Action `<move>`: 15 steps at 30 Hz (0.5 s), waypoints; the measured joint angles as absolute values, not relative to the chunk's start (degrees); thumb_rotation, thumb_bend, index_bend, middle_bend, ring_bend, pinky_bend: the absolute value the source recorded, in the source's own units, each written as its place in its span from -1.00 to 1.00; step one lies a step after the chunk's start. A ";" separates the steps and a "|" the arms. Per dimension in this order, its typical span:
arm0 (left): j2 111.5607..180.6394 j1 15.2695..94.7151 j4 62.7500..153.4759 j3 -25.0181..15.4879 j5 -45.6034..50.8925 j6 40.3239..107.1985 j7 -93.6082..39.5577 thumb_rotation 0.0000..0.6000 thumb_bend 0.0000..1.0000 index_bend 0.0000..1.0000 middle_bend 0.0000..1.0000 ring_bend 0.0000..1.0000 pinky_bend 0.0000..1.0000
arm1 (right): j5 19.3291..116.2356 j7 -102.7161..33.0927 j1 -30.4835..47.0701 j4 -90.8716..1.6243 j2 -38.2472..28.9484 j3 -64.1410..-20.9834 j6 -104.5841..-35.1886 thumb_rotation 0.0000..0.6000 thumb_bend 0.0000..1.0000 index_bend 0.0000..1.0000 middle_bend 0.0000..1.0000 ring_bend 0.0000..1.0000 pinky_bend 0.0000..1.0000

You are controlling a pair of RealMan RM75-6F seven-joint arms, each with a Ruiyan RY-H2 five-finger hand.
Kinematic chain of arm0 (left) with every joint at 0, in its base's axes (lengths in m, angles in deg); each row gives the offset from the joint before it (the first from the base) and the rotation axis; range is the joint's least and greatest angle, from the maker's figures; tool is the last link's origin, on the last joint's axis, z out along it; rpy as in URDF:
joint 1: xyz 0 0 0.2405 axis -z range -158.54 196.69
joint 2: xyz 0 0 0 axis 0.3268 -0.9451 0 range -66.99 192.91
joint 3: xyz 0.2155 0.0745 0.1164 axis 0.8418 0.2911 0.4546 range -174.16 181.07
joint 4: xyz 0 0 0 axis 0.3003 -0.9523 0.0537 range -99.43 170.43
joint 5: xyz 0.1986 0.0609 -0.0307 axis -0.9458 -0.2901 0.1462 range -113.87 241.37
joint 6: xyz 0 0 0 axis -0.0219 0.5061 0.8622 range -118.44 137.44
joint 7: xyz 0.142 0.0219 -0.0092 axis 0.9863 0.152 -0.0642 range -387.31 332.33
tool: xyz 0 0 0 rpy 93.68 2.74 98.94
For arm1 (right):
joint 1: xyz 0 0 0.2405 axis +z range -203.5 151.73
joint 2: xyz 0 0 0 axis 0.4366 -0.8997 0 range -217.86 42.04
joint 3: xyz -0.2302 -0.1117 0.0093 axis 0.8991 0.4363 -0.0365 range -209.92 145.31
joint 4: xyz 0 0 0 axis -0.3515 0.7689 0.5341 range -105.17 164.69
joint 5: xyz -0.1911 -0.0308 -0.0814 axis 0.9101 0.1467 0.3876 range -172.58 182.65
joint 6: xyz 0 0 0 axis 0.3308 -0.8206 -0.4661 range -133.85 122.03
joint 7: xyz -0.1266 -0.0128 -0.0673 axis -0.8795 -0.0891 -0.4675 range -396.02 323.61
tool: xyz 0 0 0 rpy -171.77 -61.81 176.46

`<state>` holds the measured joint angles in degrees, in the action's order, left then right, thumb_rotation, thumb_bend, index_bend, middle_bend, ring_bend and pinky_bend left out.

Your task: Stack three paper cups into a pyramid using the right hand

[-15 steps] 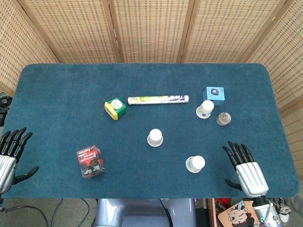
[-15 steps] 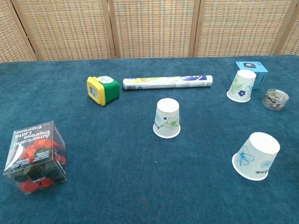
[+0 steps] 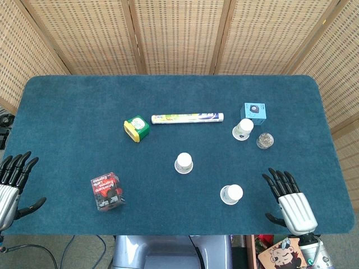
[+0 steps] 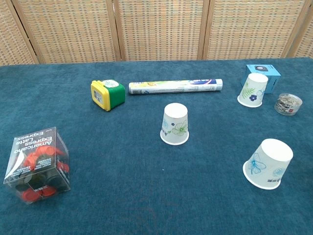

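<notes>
Three paper cups stand upside down and well apart on the blue table (image 3: 67, 106): the middle cup (image 3: 184, 163) near the table's centre, the near cup (image 3: 231, 194) close to the front edge toward the right, and the far cup (image 3: 243, 129) further back on the right, just in front of a blue box (image 3: 253, 111) and beside a small clear tub (image 3: 265, 140) (its contents too small to tell). The right hand (image 3: 287, 196) hovers above the front right corner, fingers spread wide, holding nothing, apart from the near cup. The left hand (image 3: 12, 182) hovers above the front left edge, fingers likewise apart and empty. A clear box of red capsules (image 3: 107, 191) sits near the front left; a yellow-green container (image 3: 136, 128) and a long tube (image 3: 187, 118) lie toward the back, the container left of centre, the tube at the centre.
</notes>
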<state>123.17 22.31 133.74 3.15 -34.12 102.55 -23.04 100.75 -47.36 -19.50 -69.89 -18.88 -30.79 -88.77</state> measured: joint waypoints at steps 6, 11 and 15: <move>123.14 22.54 133.64 3.00 -33.66 102.10 -23.24 1.00 -0.64 -1.00 -1.00 -1.00 -1.00 | 100.42 -47.69 -19.35 -70.03 -18.80 -30.80 -88.27 1.00 -0.74 -1.00 -1.00 -1.00 -1.00; 123.11 22.54 133.75 2.96 -33.33 101.92 -22.94 1.00 -0.64 -1.00 -1.00 -1.00 -1.00 | 100.26 -47.80 -19.36 -70.14 -18.84 -30.55 -87.86 1.00 -0.74 -1.00 -1.00 -1.00 -1.00; 123.17 22.33 133.95 3.12 -33.81 102.34 -22.53 1.00 -0.64 -1.00 -1.00 -1.00 -1.00 | 100.83 -47.67 -19.38 -70.34 -18.91 -30.45 -88.18 1.00 -0.74 -1.00 -1.00 -1.00 -1.00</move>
